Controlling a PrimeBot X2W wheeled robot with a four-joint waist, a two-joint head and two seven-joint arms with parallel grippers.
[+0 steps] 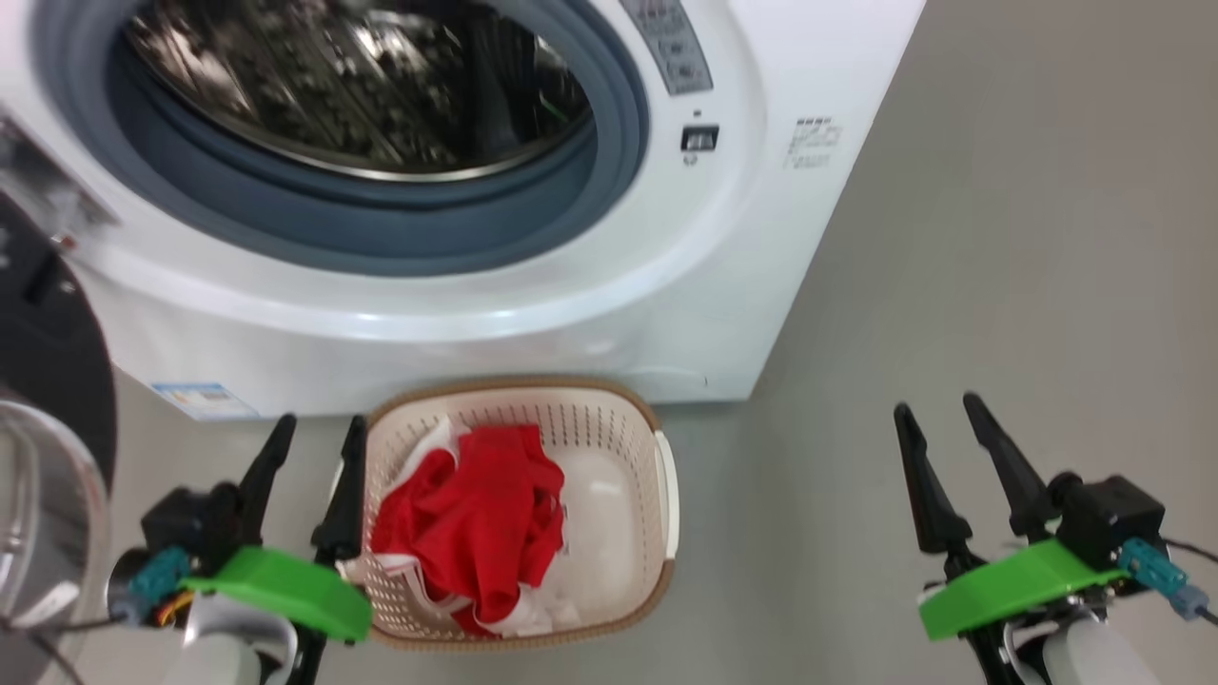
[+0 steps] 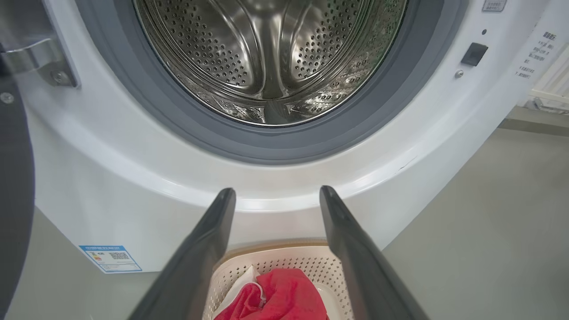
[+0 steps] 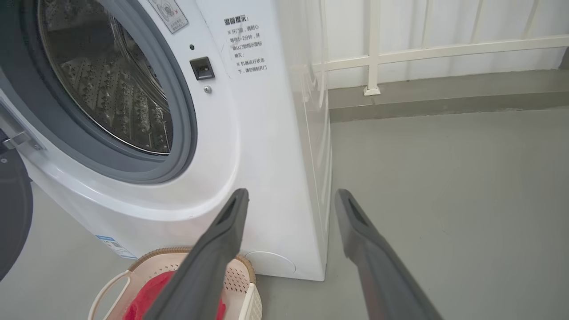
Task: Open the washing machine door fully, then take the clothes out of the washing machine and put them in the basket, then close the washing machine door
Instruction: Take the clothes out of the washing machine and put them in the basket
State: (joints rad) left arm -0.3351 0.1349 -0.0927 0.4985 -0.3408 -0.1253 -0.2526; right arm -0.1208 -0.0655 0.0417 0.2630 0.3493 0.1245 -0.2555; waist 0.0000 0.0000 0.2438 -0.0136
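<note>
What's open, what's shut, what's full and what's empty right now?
Washing machine door: open, swung to the left.
Drum: empty, as far as shows.
Basket: on the floor, part full.
Clothes: red and white, heaped in the basket.
Left gripper: open, empty.
Right gripper: open, empty.

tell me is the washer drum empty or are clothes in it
Empty, as far as shows: the drum is bare steel, and the clothes lie in the basket.
</note>
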